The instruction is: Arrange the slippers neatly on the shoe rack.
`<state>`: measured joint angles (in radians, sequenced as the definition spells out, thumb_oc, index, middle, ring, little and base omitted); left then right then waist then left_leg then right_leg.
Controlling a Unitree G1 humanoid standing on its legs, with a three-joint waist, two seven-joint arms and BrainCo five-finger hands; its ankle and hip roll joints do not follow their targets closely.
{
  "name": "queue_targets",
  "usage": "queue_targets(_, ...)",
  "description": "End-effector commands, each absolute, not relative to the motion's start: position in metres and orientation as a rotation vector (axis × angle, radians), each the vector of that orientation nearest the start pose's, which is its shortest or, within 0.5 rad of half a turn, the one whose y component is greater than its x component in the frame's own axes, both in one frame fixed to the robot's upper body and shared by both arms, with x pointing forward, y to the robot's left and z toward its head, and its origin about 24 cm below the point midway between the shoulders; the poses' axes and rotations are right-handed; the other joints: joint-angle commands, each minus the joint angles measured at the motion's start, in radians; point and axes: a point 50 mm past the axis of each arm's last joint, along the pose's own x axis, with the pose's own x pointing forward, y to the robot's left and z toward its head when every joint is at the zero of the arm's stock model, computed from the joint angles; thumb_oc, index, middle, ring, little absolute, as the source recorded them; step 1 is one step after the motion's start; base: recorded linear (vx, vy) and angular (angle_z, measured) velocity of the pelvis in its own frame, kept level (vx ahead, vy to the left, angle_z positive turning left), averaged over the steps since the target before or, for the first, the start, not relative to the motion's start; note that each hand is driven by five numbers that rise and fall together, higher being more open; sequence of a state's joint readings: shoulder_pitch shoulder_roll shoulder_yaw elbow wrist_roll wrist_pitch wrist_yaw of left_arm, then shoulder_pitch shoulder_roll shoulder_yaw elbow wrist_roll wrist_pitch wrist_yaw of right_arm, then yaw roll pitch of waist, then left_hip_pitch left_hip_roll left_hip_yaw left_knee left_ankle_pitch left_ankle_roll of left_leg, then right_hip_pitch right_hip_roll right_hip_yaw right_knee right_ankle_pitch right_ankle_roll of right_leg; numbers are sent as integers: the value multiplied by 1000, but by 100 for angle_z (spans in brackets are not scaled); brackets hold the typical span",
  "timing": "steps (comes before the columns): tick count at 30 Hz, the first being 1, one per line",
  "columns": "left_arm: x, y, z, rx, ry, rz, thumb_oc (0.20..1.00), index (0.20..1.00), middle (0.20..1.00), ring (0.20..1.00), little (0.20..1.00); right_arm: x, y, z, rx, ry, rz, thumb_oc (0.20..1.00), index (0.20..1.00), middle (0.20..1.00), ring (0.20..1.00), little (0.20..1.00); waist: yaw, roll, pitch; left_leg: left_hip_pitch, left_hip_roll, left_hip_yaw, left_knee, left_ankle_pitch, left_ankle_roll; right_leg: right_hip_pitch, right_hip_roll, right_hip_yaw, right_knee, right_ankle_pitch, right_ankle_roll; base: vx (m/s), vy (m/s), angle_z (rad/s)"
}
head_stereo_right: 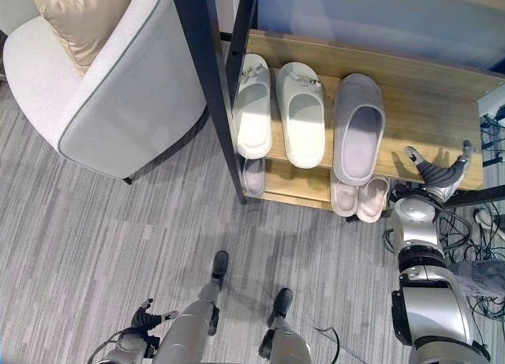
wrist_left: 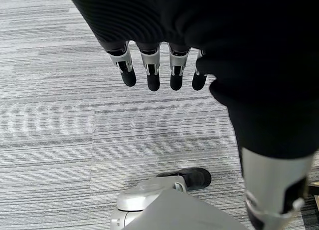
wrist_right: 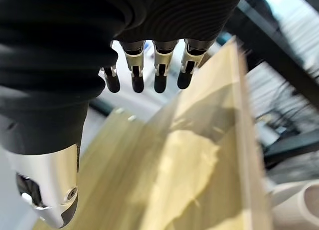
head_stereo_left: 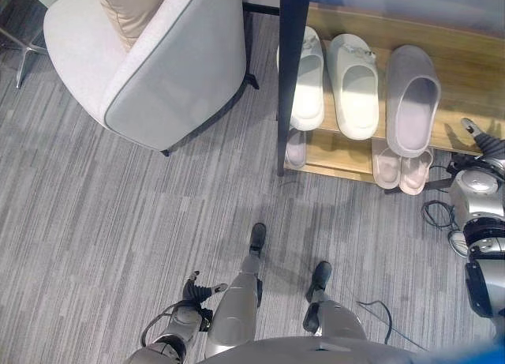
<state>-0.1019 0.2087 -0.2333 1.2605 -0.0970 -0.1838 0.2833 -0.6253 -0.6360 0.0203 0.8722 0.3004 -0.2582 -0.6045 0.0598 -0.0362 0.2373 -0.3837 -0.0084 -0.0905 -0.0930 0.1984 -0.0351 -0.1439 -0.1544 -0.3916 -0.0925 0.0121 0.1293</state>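
Here, three slippers (head_stereo_right: 304, 111) are lined up along the shoe rack's (head_stereo_right: 410, 115) upper shelf toward its left end. The right hand (head_stereo_right: 438, 170), fingers spread and empty, is held over the shelf's right end, beside the grey slipper (head_stereo_right: 357, 127). The left hand (wrist_left: 159, 65) is hung open above the carpet (head_stereo_left: 95, 222).

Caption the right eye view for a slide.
Open right hand beside a grey slipper and two white slippers on the shoe rack.
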Motion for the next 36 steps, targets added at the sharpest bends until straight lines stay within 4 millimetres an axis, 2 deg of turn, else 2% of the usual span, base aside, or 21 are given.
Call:
queue_targets(1, 138, 217, -149, 413, 977, 191, 1000, 1000, 1000, 1000, 1000, 332, -329, 147, -362, -293, -775, 1000, 1000, 1000, 1000, 1000, 4, -31, -20, 65, 1, 38, 6, -188, -38, -21, -65, 44, 13, 16, 59, -40, 18, -1)
queue_targets(2, 139, 218, -149, 413, 973, 200, 1000, 1000, 1000, 1000, 1000, 335, -318, 155, -403, -335, -733, 1000, 1000, 1000, 1000, 1000, 4, -39, -20, 65, 2, 38, 6, -187, -38, -22, -64, 46, 13, 17, 60, 0, 0, 0)
queue_targets(6, 141, 221, -147, 415, 970, 216, 1000, 1000, 1000, 1000, 1000, 340, -306, 160, -444, -359, -692, 1000, 1000, 1000, 1000, 1000, 6, -52, -17, 63, 3, 37, 6, -186, -37, -22, -63, 46, 14, 19, 59, 0, 0, 0)
queue_targets(11, 145, 225, -145, 422, 963, 237, 1000, 1000, 1000, 1000, 1000, 345, -301, 172, -533, -381, -696, 1000, 1000, 1000, 1000, 1000, 12, -65, -8, 53, 2, 35, 6, -182, -37, -32, -63, 44, 20, 22, 59, 0, 0, 0)
queue_targets(21, 158, 232, -138, 424, 927, 280, 1000, 1000, 1000, 1000, 1000, 358, -300, 195, -774, -360, -732, 1000, 1000, 1000, 1000, 1000, 27, -96, 14, 25, 7, 32, 6, -173, -41, -54, -58, 40, 21, 28, 61, -1, 4, 0)
queue_targets(25, 160, 232, -138, 419, 921, 278, 1000, 1000, 1000, 1000, 1000, 366, -299, 209, -783, -350, -732, 1000, 1000, 1000, 1000, 1000, 34, -103, 25, 12, 8, 34, 6, -169, -42, -65, -57, 40, 19, 33, 61, 0, 0, 0)
queue_targets(31, 161, 232, -137, 410, 920, 281, 1000, 1000, 1000, 1000, 1000, 370, -298, 214, -789, -330, -735, 1000, 1000, 1000, 1000, 1000, 35, -103, 31, 6, 9, 38, 6, -169, -42, -72, -56, 44, 18, 34, 61, 2, 3, -1)
queue_targets(36, 170, 236, -132, 397, 894, 307, 1000, 1000, 1000, 1000, 1000, 375, -295, 228, -827, -328, -707, 1000, 1000, 1000, 1000, 1000, 35, -102, 41, 0, 11, 40, 6, -169, -42, -81, -54, 49, 21, 36, 61, -2, 13, -3)
